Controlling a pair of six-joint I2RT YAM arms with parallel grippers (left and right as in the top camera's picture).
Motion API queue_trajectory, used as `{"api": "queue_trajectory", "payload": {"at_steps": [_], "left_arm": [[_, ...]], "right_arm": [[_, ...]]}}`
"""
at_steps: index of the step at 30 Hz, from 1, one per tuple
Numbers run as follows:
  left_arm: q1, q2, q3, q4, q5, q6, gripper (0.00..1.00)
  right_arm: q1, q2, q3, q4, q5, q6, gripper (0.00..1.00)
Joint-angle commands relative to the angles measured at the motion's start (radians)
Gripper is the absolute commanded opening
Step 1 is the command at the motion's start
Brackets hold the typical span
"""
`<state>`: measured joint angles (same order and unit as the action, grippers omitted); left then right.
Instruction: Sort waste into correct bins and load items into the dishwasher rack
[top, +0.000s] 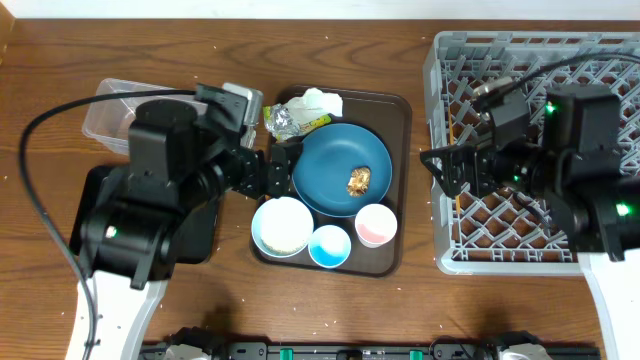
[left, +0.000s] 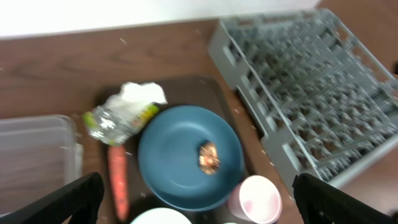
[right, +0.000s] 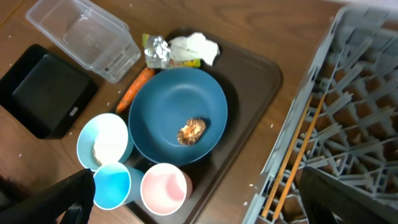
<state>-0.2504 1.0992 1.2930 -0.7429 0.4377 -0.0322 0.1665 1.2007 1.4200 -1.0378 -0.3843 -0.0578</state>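
Sorting has begun: both hands stand wide apart, empty. Your left hand (top: 272, 175) hovers at the dish's (top: 335, 150) nine o'clock, above the carrot (left: 117, 180); lower onto it, close, then carry it to the tub (top: 105, 110). Right hand (top: 443, 170) hangs over the rack (top: 600, 50).

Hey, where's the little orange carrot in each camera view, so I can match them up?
Overhead: carrot not visible; the left gripper covers the area left of the dark blue dish.
Left wrist: carrot at lower left, beside the dish, below the foil wrapper.
Right wrist: carrot left of centre, at the dish's upper-left edge.
Shared landmark: the dark blue dish with the brown food lump.
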Motion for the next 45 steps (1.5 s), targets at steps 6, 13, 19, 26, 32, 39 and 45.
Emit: {"api": "queue_trajectory", "payload": {"at_steps": [6,13,19,26,32,39,45], "left_arm": [[-0.034,0.104,0.018,-0.068,0.083,-0.018,0.98],[-0.158,0.205,0.018,-0.105,-0.060,-0.018,0.98],[-0.166,0.291,0.017,-0.109,-0.142,-0.048,0.98],[-0.166,0.417,0.015,-0.101,-0.187,-0.116,0.98],[-0.172,0.438,0.015,-0.111,-0.139,-0.116,0.98],[-0.174,0.436,0.015,-0.191,-0.143,-0.115,0.97],[-0.183,0.435,0.015,-0.283,-0.151,-0.080,0.88]], "right_arm": [[-0.020,0.049,0.024,-0.037,0.265,0.264,0.99],[-0.043,0.049,0.024,-0.062,0.265,0.343,0.99],[-0.043,0.049,0.024,-0.064,0.272,0.342,0.99],[-0.051,0.050,0.024,-0.065,0.280,0.342,0.99],[-0.061,0.051,0.024,-0.069,0.281,0.342,0.99],[-0.065,0.051,0.024,-0.067,0.283,0.341,0.99],[-0.066,0.051,0.024,-0.066,0.284,0.341,0.99]]}}
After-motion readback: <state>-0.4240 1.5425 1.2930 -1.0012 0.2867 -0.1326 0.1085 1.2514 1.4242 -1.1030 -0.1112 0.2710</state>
